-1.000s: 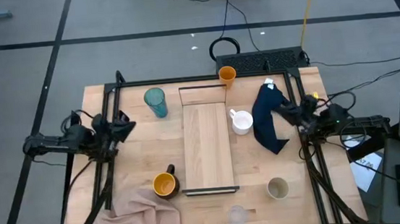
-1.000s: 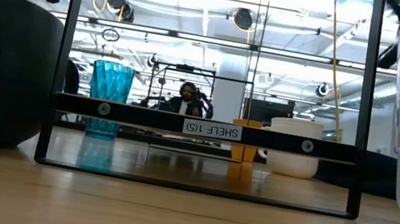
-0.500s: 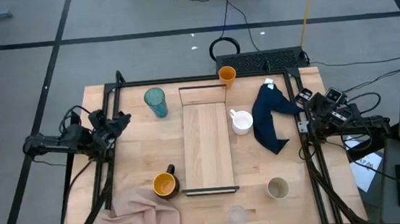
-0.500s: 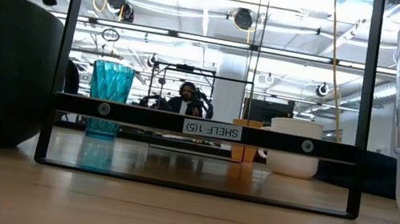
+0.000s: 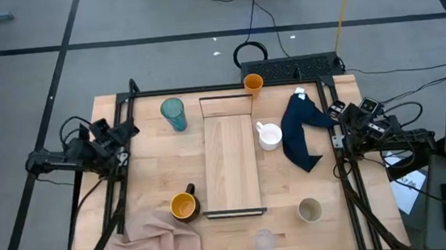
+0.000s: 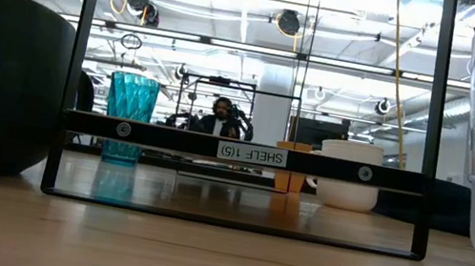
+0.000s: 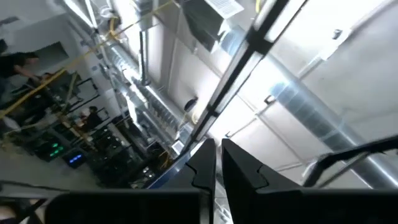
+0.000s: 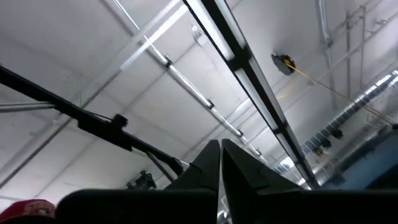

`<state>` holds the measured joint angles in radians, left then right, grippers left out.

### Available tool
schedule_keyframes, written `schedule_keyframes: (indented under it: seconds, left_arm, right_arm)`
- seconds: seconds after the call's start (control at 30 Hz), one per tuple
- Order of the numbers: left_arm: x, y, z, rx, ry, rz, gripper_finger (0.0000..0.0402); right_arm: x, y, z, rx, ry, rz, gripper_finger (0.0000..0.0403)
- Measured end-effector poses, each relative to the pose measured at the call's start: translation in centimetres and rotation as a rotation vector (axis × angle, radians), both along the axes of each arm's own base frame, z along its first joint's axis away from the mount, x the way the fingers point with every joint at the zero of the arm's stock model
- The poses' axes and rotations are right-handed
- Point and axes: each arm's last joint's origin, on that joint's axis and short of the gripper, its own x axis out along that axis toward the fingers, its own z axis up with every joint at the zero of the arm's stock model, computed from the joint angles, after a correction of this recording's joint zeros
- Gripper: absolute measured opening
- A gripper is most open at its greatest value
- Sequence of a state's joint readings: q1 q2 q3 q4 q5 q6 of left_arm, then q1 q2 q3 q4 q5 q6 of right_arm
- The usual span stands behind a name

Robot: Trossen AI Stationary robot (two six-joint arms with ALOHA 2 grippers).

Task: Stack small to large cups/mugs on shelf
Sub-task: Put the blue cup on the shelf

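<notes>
The pale wood shelf (image 5: 230, 153) lies in the middle of the table with nothing on it. Around it on the tabletop stand the teal tumbler (image 5: 173, 113), small orange cup (image 5: 253, 83), white mug (image 5: 269, 135), dark mug with an orange inside (image 5: 184, 204), beige cup (image 5: 310, 209) and clear glass (image 5: 264, 239). My left gripper (image 5: 126, 130) is shut at the table's left edge and tipped upward. My right gripper (image 5: 337, 110) is shut at the right edge, also tipped upward. Both wrist views look at the ceiling past shut fingertips (image 7: 217, 167) (image 8: 220, 163).
A dark blue cloth (image 5: 300, 130) lies right of the white mug, near my right gripper. A beige cloth (image 5: 156, 240) lies at the near left corner. A black frame (image 5: 228, 87) runs round the table; the shelf's dark end rail (image 6: 244, 152) crosses the low view.
Both grippers have tipped upward while staying shut. My left gripper has drawn back toward the table's left edge and rolled about its own axis. My right gripper has drawn back toward the right edge, away from the blue cloth. No cup has moved.
</notes>
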<state>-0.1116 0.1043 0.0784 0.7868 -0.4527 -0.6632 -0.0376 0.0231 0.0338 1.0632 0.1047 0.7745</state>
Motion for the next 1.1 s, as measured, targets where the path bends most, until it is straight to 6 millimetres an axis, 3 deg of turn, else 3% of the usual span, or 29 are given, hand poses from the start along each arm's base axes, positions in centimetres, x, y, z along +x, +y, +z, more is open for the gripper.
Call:
schedule_keyframes:
  seconds: [0.2,0.27,0.37,0.7,0.87,1.1]
  left_arm:
    - [0.0,0.2,0.4,-0.044,0.010,0.038,0.0026]
    - [-0.2,0.2,1.9,-0.006,0.035,0.070,0.0026]
    - [0.1,0.2,4.0,0.043,0.212,0.098,0.0026]
    - [0.8,0.2,11.9,0.082,0.753,0.108,0.0026]
    - [2.3,0.1,13.9,0.119,1.012,0.126,0.0026]
    - [4.9,0.3,15.9,0.154,1.294,0.116,0.0027]
  right_arm:
    - [2.1,-0.2,-1.4,0.067,0.261,-0.021,0.0028]
    - [1.9,-0.2,0.1,0.040,0.259,-0.052,0.0036]
    - [1.8,-0.2,2.6,-0.012,0.292,-0.110,0.0043]
    - [5.6,-0.2,8.5,-0.147,0.727,-0.130,0.0056]
    - [7.9,-0.1,12.0,-0.260,0.826,-0.122,0.0065]
    - [10.7,-0.3,14.5,-0.326,1.009,-0.161,0.0068]
